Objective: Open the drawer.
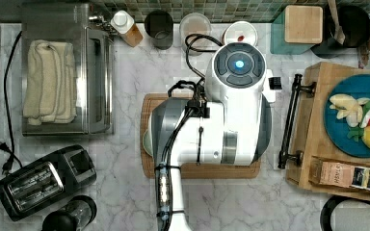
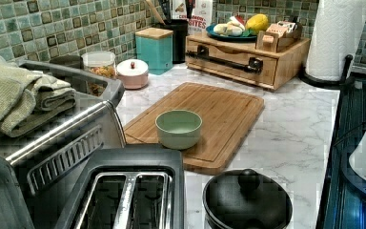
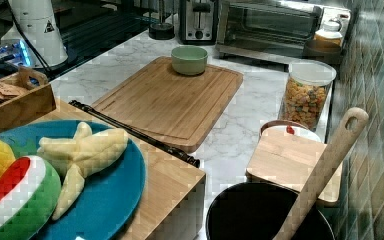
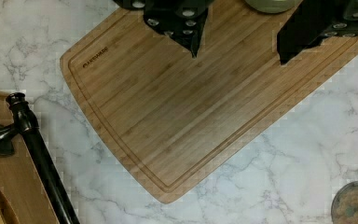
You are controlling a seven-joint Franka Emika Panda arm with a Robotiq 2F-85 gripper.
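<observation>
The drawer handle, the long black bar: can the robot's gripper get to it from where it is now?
Probably yes. The gripper hangs open above the cutting board, and the drawer handle sits just past the board's edge across bare marble counter. Nothing stands between them; the green bowl is at the board's other end.

Bare marble (image 2: pixel 295 129) lies between the cutting board (image 2: pixel 205 114) and the drawer (image 2: pixel 228 64), so its black bar handle (image 2: pixel 226 56) looks reachable from the front. A green bowl (image 2: pixel 178 128) sits on the board's far end, well apart. The paper towel roll (image 2: pixel 336 36) stands just beside the drawer's end, perhaps crowding that side.
</observation>
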